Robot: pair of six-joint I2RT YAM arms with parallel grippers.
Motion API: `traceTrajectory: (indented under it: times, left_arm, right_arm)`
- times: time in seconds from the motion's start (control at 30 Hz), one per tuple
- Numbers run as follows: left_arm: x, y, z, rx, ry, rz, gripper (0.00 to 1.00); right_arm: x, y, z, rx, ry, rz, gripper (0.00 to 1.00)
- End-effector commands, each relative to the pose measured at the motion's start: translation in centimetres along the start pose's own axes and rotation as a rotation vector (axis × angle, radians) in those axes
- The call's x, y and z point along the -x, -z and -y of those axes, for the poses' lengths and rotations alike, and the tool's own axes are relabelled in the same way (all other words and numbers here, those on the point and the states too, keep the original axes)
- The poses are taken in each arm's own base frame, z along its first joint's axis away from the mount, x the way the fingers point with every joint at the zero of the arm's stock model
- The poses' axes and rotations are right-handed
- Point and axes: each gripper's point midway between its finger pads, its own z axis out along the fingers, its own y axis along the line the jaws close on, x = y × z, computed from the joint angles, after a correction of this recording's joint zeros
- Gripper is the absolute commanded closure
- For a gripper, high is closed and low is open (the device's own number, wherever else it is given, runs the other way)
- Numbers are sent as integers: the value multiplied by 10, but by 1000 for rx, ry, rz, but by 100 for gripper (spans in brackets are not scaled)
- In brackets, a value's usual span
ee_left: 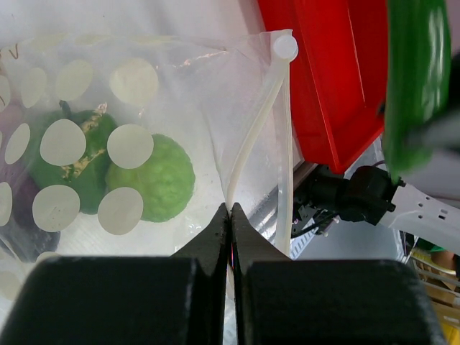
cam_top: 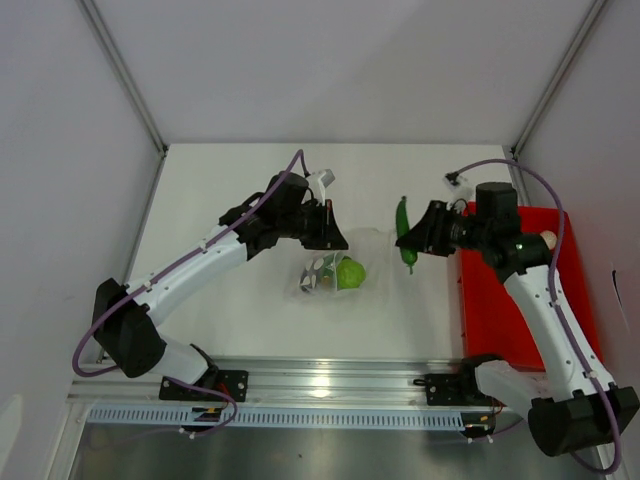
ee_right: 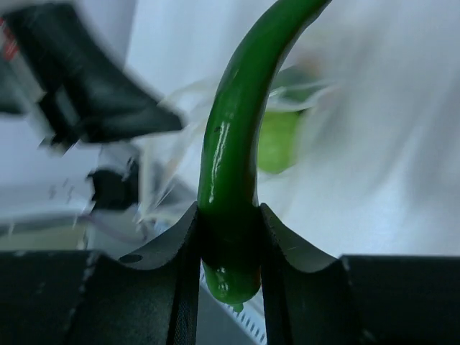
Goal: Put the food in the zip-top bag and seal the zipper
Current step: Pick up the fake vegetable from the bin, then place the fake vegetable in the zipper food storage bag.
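At the left, the left claw point(ee_left: 231, 212) is pressed together on the mouth edge of the zip-top bag point(cam_top: 335, 265), right at the white zipper point(ee_left: 255, 136) strip. This pinch seems meant to lift one lip and hold the opening up for loading. The bag is clear with white dots and lies on the white surface point(cam_top: 220, 180) between the two arms. Inside it sit a bright green round piece point(ee_left: 162, 180), a darker green piece with a stem point(ee_left: 79, 162) and, at the edge, a purple shape point(ee_left: 18, 215) that is hard to make out. Just right of the bag, the right claw point(ee_right: 228, 212) pinches the darker green long piece point(ee_right: 233, 108) near one end. The piece hangs in the air near the bag's mouth, probably so it can go in end first. At the far right, the red tray point(cam_top: 520, 310) holds a small whitish ball point(cam_top: 547, 239) that is not yet bagged. The zipper is unsealed.
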Motion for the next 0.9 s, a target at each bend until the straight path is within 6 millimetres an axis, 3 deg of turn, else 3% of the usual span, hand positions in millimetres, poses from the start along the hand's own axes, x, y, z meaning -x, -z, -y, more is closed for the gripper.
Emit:
traceTrajectory:
  times: [0.0,0.1,0.2,0.47,0.63,0.7,0.87]
  left_arm:
    - [7,0,-1,-4,4,31,99]
    - [10,1,-1,2,-2,39,99]
    - [9,0,-4,16,-3,40,99]
    - [9,0,-5,17,-5,41,99]
    - [9,0,-2,5,-4,40,99]
    - [8,1,-1,-1,-3,38,99]
    - [7,3,3,-13,-10,46,99]
  right_arm:
    - [-52,11,-71,294,66,-205,100]
    - [-93,6,-88,338,126,-347,100]
    - [-116,3,-87,315,136,-422,100]
    - [-139,15,-82,299,75,-481,100]
    - [-136,10,-74,231,43,-457,100]
    - [-130,-3,-67,174,3,-452,100]
    - [-97,-25,-85,172,-114,-389,100]
